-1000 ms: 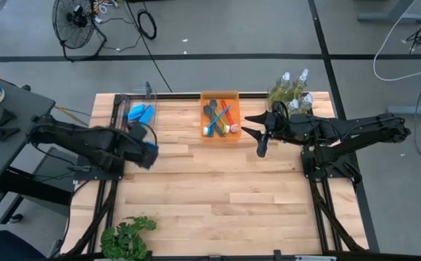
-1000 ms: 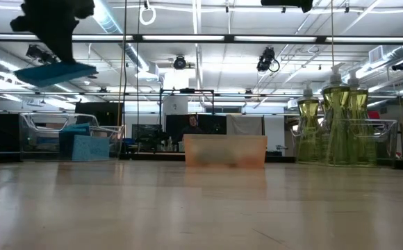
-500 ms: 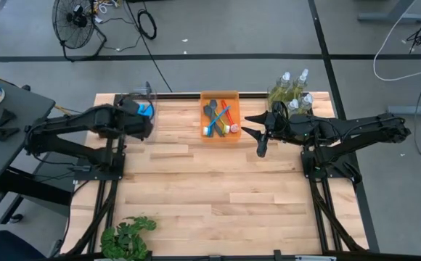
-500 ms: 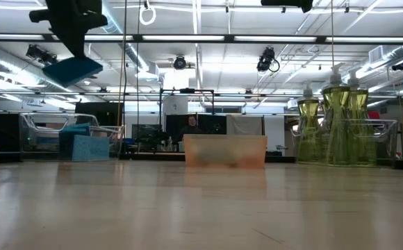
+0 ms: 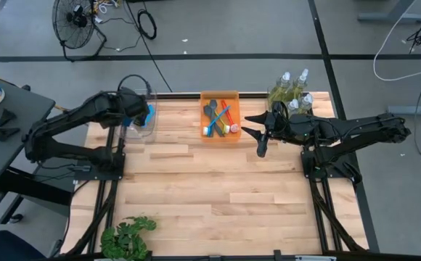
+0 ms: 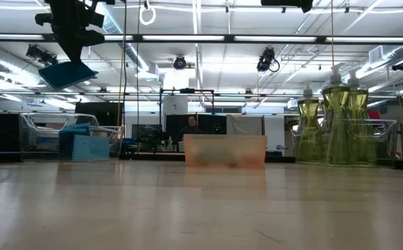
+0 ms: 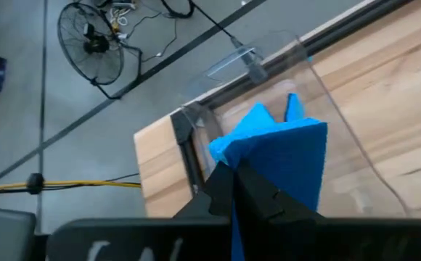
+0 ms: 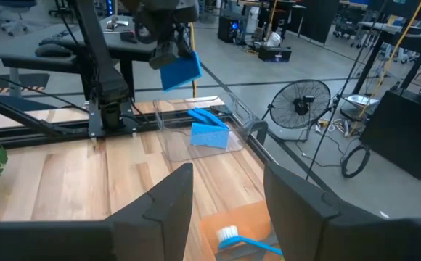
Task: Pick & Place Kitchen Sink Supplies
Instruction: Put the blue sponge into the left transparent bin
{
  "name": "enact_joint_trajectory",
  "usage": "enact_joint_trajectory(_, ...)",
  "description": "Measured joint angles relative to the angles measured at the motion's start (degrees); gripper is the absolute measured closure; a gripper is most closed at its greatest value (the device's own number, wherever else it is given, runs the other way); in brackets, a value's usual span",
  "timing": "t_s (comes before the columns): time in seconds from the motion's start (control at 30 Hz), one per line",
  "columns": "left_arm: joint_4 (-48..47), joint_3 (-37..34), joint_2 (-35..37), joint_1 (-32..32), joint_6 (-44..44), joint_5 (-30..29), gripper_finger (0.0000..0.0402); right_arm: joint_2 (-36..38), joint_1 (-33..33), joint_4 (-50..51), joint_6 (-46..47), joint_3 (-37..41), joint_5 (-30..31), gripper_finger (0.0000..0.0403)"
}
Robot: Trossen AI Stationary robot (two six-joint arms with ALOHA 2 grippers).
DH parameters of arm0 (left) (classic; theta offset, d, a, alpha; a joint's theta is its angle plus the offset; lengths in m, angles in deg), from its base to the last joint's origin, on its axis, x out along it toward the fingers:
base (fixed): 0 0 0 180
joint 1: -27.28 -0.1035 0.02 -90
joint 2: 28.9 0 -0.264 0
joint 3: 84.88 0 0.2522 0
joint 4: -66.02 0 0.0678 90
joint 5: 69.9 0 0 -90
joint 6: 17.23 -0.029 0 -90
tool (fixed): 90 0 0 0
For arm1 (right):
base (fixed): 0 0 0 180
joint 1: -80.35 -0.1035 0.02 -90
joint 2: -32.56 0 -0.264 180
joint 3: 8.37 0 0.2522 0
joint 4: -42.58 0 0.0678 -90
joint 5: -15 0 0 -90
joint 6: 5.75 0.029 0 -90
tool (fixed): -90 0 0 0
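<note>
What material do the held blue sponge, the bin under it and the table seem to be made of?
Sponge: probably soft foam, matte and flat, clamped in the left end effector.
Bin: clear, glossy plastic; the sponges inside show through the walls.
Table: light wood planks, with visible seams and grain.

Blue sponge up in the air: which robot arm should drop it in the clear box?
The left. Its gripper already holds the blue sponge above the clear bin. The right gripper is open and empty, beside the orange tray.

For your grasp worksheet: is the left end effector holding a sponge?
Yes, the left end effector is clamped on a blue sponge above the clear bin.
</note>
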Motion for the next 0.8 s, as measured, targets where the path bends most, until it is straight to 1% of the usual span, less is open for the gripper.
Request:
enact_joint_trajectory(0.13, 2.1, 0.0, 0.0, -3.6, -4.6, 0.0, 0.0399, 0.0, 0.0, 0.0, 0.0, 0.0, 0.0, 0.0232)
enact_joint_trajectory(0.3, 5.6, 0.0, 0.0, -7.7, -12.8, 0.0, 0.0399, 0.0, 0.0, 0.0, 0.0, 0.0, 0.0, 0.0232)
enact_joint_trajectory(0.47, 8.4, 0.0, 0.0, -11.2, -18.7, 2.1, 0.0399, 0.0, 0.0, 0.0, 0.0, 0.0, 0.0, 0.0232)
enact_joint_trajectory(0.8, 13.2, -0.1, 0.0, -16.9, -20.0, 6.3, 0.0399, 0.0, 0.0, 0.0, 0.0, 0.0, 0.0, 0.0232)
